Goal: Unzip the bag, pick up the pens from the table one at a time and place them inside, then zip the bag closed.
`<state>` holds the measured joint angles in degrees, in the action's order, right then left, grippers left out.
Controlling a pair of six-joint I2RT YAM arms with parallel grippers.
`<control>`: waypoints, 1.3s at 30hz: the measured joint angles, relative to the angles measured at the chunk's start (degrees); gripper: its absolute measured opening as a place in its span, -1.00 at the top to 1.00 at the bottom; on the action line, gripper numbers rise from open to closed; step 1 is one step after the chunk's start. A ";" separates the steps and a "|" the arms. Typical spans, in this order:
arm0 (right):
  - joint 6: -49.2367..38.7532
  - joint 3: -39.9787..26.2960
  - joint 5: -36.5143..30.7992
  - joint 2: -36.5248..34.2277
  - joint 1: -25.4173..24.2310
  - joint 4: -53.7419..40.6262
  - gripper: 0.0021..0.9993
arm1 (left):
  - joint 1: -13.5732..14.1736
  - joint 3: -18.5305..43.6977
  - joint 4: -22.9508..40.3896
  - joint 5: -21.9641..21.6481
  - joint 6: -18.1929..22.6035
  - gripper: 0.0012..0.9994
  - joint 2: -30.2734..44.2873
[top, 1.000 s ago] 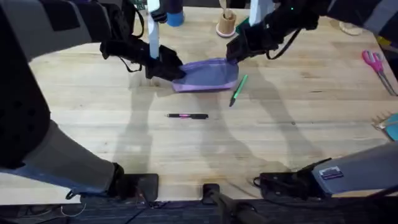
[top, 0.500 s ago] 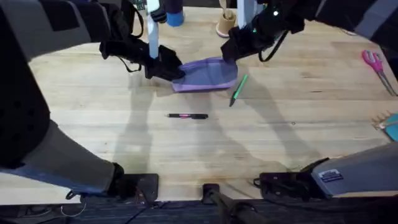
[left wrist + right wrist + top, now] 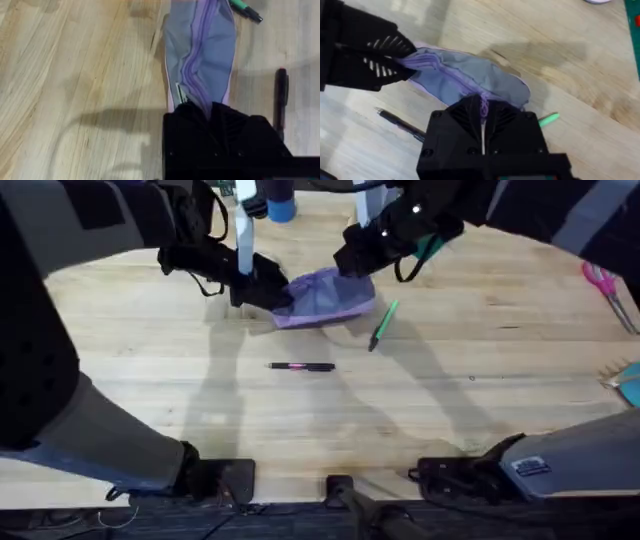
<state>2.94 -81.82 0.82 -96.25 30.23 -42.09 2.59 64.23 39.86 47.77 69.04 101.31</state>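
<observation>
No readable text, numbers or brand marks. White label on the arm base (image 3: 531, 467), lower right of the overhead frame, print too small to read.

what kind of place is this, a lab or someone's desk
Probably a robot lab workbench: two arms work over a wooden table, holding a purple bag among staged props, a green pen, a black pen and pink scissors.

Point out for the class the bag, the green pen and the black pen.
bag (image 3: 325, 298), overhead view, middle of its purple fabric.
green pen (image 3: 384, 322), overhead view, mid-barrel.
black pen (image 3: 300, 366), overhead view, its pink band.
</observation>
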 joint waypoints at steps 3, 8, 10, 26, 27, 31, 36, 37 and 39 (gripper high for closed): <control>0.00 -0.02 -0.02 0.00 1.14 0.22 0.94 | 0.00 0.00 0.02 -0.34 0.02 0.92 0.00; 0.00 -0.02 -0.44 -0.01 3.80 2.73 0.94 | -0.07 0.00 0.04 -1.13 0.01 0.92 0.00; 0.00 -0.02 -0.66 -0.02 4.70 4.01 0.94 | -0.28 0.00 0.04 -1.14 0.00 0.92 0.00; -0.72 -2.96 -0.55 -0.43 5.74 1.13 0.94 | -0.59 0.00 0.28 -1.01 0.00 0.92 0.00; -1.04 -3.74 -0.54 -0.56 5.74 0.32 0.94 | -0.59 0.00 0.33 -0.99 0.00 0.92 0.00; -1.70 -6.64 0.22 -1.06 5.69 -3.45 0.59 | -0.59 0.00 0.32 -0.76 0.01 0.92 0.00; -1.78 -12.49 4.66 -1.09 5.67 -8.05 -0.85 | 0.57 0.02 -0.28 1.07 0.02 0.92 -0.02; -2.08 -13.85 5.24 -1.02 5.46 -9.38 -0.95 | 0.80 0.02 -0.31 1.02 0.02 0.92 0.00; -2.12 -15.68 6.09 -0.74 4.63 -11.80 -0.99 | 0.72 0.02 -0.44 1.11 0.00 0.92 -0.02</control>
<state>0.82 -97.50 6.91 -96.99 34.86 -53.89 3.31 64.25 39.42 48.88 69.04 101.30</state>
